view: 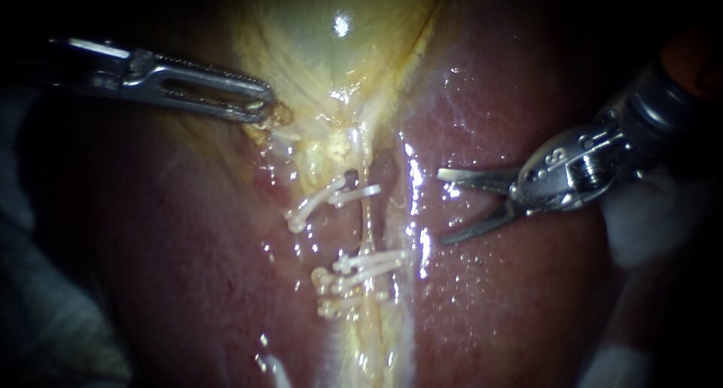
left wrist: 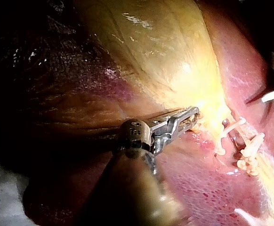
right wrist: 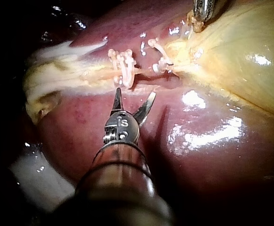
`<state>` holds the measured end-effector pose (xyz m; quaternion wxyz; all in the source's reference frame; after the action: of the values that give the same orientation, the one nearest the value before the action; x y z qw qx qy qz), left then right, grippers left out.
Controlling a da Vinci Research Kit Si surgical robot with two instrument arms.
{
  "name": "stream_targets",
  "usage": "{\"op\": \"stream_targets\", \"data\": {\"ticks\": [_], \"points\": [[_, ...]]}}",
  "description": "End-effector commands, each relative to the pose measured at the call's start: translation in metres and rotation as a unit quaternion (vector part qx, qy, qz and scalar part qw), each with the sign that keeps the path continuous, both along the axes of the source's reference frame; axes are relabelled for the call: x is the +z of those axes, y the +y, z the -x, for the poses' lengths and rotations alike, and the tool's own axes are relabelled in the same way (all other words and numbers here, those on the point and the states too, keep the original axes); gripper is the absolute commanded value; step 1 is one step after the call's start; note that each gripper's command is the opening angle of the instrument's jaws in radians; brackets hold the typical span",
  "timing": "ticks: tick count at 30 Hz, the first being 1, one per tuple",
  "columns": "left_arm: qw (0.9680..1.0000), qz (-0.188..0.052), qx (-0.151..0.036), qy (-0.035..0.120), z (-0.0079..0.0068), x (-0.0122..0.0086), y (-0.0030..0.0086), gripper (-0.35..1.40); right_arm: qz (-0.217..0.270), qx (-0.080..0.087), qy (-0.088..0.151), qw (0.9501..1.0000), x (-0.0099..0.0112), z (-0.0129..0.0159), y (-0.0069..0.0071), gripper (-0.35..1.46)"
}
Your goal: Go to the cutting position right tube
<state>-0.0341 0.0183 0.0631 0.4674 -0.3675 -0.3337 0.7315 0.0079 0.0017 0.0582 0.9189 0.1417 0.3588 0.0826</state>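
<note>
The right instrument (view: 444,207) is held over the liver (view: 512,305). Its two blade-like jaws are spread apart with nothing between them, just beside the clipped stretch but not touching it.

Just ahead of the tips lies the tube (view: 367,233), a thin pale strand running between the upper clips (view: 343,194) and the lower clips (view: 358,271). Only this one strand is plainly made out, so which tube it is cannot be settled. The bare length between the two clip groups is judged to be the cutting place.

For the step to be done well, the open jaws should be advanced until the strand sits between them, midway between the clip groups. The blades should be set across it and kept clear of every clip and of the liver surface beneath. No closing is called for at this stage.

Farther off, the left instrument (view: 263,109) is clamped on yellowish tissue at the neck of the gallbladder (view: 339,49), and the strand appears to be drawn taut by that hold. The tension is best left undisturbed, since a slack strand could slip from the blades.
</note>
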Motion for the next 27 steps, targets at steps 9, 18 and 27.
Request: {"op": "stream_targets", "data": {"ticks": [9, 18, 27], "points": [[0.9998, 0.002, -0.021, 0.004, -0.0042, -0.0044, 0.0022, -0.35, 0.0, 0.0, 0.0, 1.0, -0.0002, 0.0, -0.0001, 1.44], [0.9992, 0.01, -0.038, 0.0, -0.0065, -0.0083, 0.0036, -0.35, -0.001, -0.001, 0.001, 1.0, -0.0002, -0.0001, -0.0001, 1.44], [0.9992, 0.012, -0.039, 0.002, -0.0059, -0.0088, 0.0032, -0.35, -0.027, -0.008, 0.029, 0.9992, 0.0001, -0.0011, -0.0003, 1.44]]}}
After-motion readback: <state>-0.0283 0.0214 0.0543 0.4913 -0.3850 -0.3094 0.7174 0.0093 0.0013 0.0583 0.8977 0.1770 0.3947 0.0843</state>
